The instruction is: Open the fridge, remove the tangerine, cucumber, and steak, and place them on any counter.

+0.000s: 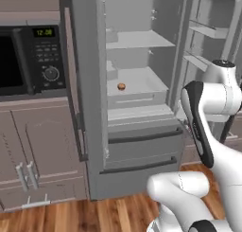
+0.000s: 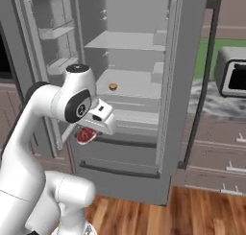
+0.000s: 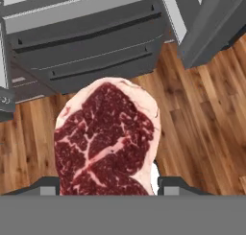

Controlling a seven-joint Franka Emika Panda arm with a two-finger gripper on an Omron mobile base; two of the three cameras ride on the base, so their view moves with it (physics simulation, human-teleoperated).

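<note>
One tangerine point(image 1: 121, 86) sits inside the open fridge point(image 1: 137, 108).

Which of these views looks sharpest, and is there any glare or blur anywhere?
Hand view: crisp marbling on the red flat steak, no glare. Both base views: softer, flatly lit; the tiny round orange tangerine is a fuzzy blob on the tall grey fridge shelf.

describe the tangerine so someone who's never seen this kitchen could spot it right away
Find the tall grey fridge with its doors swung open. On its lower white inner shelf, above the two drawers, sits a tiny round orange tangerine. It is the lone small item on that shelf, unlike the flat red marbled steak in the gripper.
</note>
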